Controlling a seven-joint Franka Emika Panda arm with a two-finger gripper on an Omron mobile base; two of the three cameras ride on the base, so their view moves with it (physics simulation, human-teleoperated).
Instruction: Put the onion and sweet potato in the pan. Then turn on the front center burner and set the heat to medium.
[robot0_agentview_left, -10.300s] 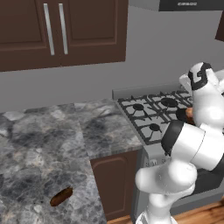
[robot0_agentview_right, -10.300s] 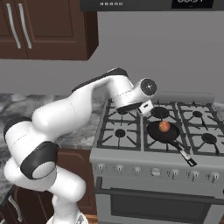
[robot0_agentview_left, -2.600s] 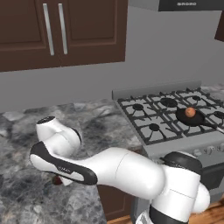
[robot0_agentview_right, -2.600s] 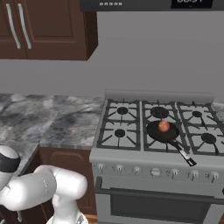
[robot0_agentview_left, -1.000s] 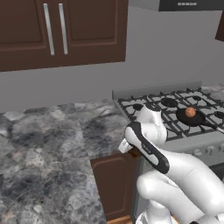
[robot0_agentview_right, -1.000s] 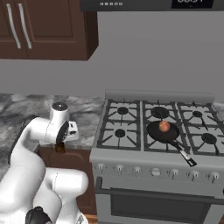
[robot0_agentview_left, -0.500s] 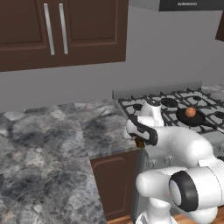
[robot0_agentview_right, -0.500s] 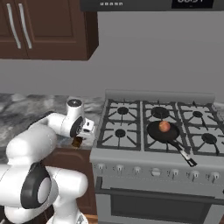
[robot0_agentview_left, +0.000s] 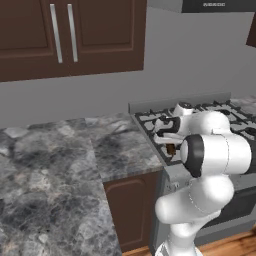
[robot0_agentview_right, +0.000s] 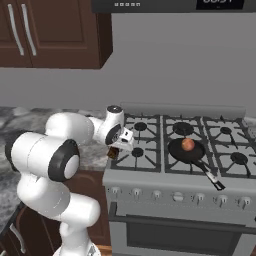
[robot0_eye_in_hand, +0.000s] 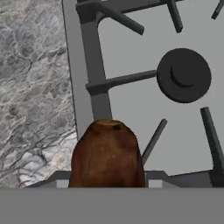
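Note:
The sweet potato, a reddish-brown tuber, hangs in my gripper, which is shut on it above the range's front left corner. The fingertips show on either side of it in the hand view. From the left base view, the gripper and the sweet potato are at the stove's near-left edge. The black pan sits on the grate of the front center burner and covers the burner cap, with its handle pointing to the front right. The round orange onion lies in the pan, well to the right of my gripper.
The front left burner cap and its grate prongs lie under the hand. Grey marbled counter stretches to the left of the range. A row of knobs lines the range front. Dark cabinets hang above the counter.
My arm has swung right, carrying the sweet potato from over the counter's edge to over the range's front left corner. The pan and onion have not moved.

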